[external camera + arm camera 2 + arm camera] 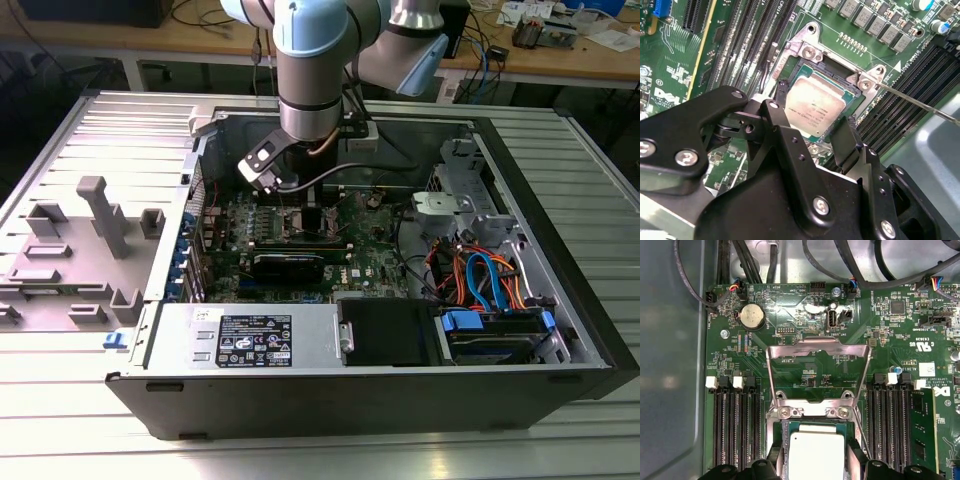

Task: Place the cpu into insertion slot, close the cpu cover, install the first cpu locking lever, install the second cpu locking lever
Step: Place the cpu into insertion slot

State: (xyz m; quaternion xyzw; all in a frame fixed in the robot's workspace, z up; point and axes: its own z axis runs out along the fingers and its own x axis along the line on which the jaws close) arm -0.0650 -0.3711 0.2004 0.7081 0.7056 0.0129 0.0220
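The cpu (816,450), a pale silver square, lies in or just above the insertion slot (810,412) on the green motherboard. My gripper (816,462) straddles it, one black finger against each side edge; in the second wrist view the cpu (812,107) likewise sits between the fingers of the gripper (814,112), above the slot's silver rim (805,50). The cpu cover (817,346) stands swung open behind the slot. A thin lever wire (920,102) sticks out beside it. In the exterior view the gripper (310,225) hangs over the board inside the open case.
Black memory slots (735,425) flank the socket on both sides. Cables (480,275) and a drive bay crowd the exterior view's right of the case (330,400); a silver power supply (385,330) lies at the front. Grey fixtures (100,215) stand on the table at the left.
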